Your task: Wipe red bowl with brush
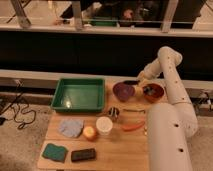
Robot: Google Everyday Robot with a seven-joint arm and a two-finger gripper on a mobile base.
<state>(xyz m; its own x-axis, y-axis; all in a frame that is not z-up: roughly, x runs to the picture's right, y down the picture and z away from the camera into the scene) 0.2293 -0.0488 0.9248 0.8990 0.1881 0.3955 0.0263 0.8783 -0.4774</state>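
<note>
So the gripper [141,85] sits at the back of the table [125,149], right between the purple bowl [123,92] and the red bowl [155,93]. The brush [131,82] sticks out to its left, just behind the purple bowl. The green tray [80,95] is further left.
</note>
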